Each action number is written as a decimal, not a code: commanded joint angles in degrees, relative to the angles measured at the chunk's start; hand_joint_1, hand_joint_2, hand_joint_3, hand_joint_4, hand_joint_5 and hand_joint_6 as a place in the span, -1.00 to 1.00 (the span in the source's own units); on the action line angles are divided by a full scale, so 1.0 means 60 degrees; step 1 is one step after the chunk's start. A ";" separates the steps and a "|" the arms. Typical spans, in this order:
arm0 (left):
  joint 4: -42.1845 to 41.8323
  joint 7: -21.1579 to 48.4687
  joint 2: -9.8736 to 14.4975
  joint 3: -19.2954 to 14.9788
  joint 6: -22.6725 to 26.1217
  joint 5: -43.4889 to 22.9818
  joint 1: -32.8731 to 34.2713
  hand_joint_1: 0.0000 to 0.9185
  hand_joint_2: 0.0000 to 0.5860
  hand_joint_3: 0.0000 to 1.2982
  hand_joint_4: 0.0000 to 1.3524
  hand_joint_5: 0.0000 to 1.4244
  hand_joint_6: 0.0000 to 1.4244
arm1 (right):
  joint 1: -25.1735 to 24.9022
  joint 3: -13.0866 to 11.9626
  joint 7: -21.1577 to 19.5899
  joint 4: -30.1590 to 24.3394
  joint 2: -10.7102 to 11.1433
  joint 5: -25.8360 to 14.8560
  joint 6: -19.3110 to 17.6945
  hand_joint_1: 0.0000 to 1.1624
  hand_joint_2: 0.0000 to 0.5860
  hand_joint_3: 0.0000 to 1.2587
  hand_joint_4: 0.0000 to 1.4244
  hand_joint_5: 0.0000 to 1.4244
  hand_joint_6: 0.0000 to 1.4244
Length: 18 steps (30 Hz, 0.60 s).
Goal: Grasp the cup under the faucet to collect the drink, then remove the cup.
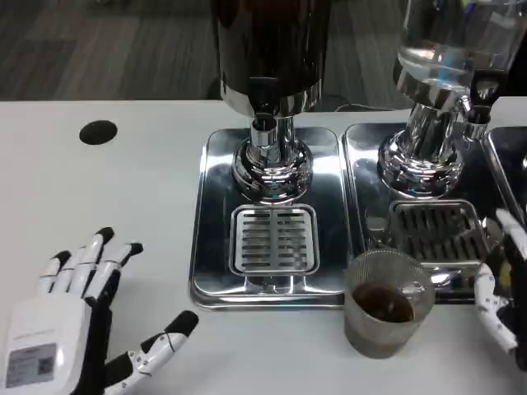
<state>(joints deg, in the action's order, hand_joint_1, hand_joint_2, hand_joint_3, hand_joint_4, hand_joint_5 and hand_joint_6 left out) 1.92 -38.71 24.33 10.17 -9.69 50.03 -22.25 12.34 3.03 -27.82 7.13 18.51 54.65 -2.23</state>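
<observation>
A clear ribbed cup (385, 303) holding dark drink stands on the white table just in front of the right drip tray (434, 233). My right hand (504, 284) is at the picture's right edge, apart from the cup, its fingers spread and holding nothing. My left hand (78, 317) lies open at the lower left, fingers spread, thumb out to the right. The dark dispenser's faucet (263, 107) hangs over the left drip tray.
A clear dispenser (449, 58) stands at the back right on its chrome base (420, 164). A black round hole (98, 132) sits in the table at the far left. A third tray's edge (506, 177) shows at the far right.
</observation>
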 commanded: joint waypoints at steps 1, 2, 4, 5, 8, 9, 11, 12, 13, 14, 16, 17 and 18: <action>0.0005 0.0023 -0.0086 0.0141 0.0179 0.0264 -0.0036 -1.00 -0.47 -0.62 -1.00 -0.80 -0.84 | -0.0121 0.0220 -0.0686 0.0606 0.0415 0.0024 0.0086 -1.00 1.00 -0.79 -1.00 -1.00 -1.00; -0.0024 0.0033 -0.0096 0.0176 0.0237 0.0351 -0.0049 -1.00 -0.47 -0.64 -1.00 -0.80 -0.85 | -0.0133 0.0238 -0.0771 0.0704 0.0462 -0.0065 0.0046 -1.00 1.00 -0.79 -1.00 -1.00 -1.00; -0.0080 0.0045 -0.0115 0.0219 0.0336 0.0483 -0.0074 -1.00 -0.47 -0.67 -1.00 -0.82 -0.86 | -0.0169 0.0314 -0.0973 0.0929 0.0564 -0.0212 -0.0029 -1.00 1.00 -0.84 -1.00 -1.00 -1.00; -0.0117 0.0065 -0.0125 0.0227 0.0386 0.0540 -0.0095 -1.00 -0.47 -0.70 -1.00 -0.83 -0.86 | -0.0189 0.0352 -0.1043 0.1044 0.0604 -0.0271 -0.0077 -1.00 1.00 -0.85 -1.00 -1.00 -1.00; -0.0219 0.0044 -0.0116 0.0252 0.0516 0.0634 -0.0208 -1.00 -0.47 -0.76 -1.00 -0.84 -0.86 | -0.0236 0.0564 -0.1288 0.1368 0.0757 -0.0313 -0.0211 -1.00 1.00 -0.86 -1.00 -1.00 -1.00; -0.0221 0.0022 -0.0112 0.0257 0.0529 0.0623 -0.0232 -1.00 -0.47 -0.78 -1.00 -0.84 -0.87 | -0.0238 0.0626 -0.1329 0.1413 0.0792 -0.0317 -0.0239 -1.00 1.00 -0.86 -1.00 -1.00 -1.00; -0.0184 -0.0041 -0.0103 0.0267 0.0528 0.0589 -0.0277 -1.00 -0.47 -0.79 -1.00 -0.84 -0.87 | -0.0235 0.0743 -0.1403 0.1438 0.0858 -0.0329 -0.0267 -1.00 1.00 -0.86 -1.00 -1.00 -1.00; -0.0168 -0.0062 -0.0100 0.0270 0.0524 0.0580 -0.0294 -1.00 -0.47 -0.79 -1.00 -0.84 -0.87 | -0.0225 0.0802 -0.1441 0.1417 0.0894 -0.0328 -0.0267 -1.00 1.00 -0.86 -1.00 -1.00 -1.00; -0.0152 -0.0078 -0.0096 0.0273 0.0519 0.0576 -0.0305 -1.00 -0.47 -0.79 -1.00 -0.84 -0.87 | -0.0220 0.0847 -0.1470 0.1403 0.0922 -0.0334 -0.0263 -1.00 1.00 -0.86 -1.00 -1.00 -1.00; -0.0145 -0.0085 -0.0095 0.0275 0.0516 0.0575 -0.0310 -1.00 -0.47 -0.79 -1.00 -0.84 -0.87 | -0.0214 0.0878 -0.1489 0.1384 0.0947 -0.0355 -0.0266 -1.00 1.00 -0.86 -1.00 -1.00 -1.00; -0.0125 -0.0104 -0.0086 0.0283 0.0504 0.0585 -0.0317 -1.00 -0.47 -0.79 -1.00 -0.84 -0.88 | -0.0224 0.0908 -0.1476 0.1336 0.0991 -0.0411 -0.0243 -1.00 1.00 -0.86 -1.00 -1.00 -1.00; -0.0121 -0.0109 -0.0082 0.0286 0.0502 0.0590 -0.0317 -1.00 -0.46 -0.79 -1.00 -0.84 -0.88 | -0.0227 0.0920 -0.1472 0.1316 0.1011 -0.0431 -0.0235 -1.00 1.00 -0.86 -1.00 -1.00 -1.00; -0.0127 -0.0112 -0.0081 0.0283 0.0498 0.0587 -0.0321 -1.00 -0.46 -0.79 -1.00 -0.84 -0.88 | -0.0227 0.0932 -0.1472 0.1292 0.1033 -0.0433 -0.0228 -1.00 1.00 -0.86 -1.00 -1.00 -1.00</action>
<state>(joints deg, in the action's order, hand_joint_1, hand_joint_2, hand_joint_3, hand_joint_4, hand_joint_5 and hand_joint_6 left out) 1.22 -38.73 23.65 11.72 -6.81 52.79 -23.95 11.34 8.32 -35.67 15.45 23.56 52.34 -3.50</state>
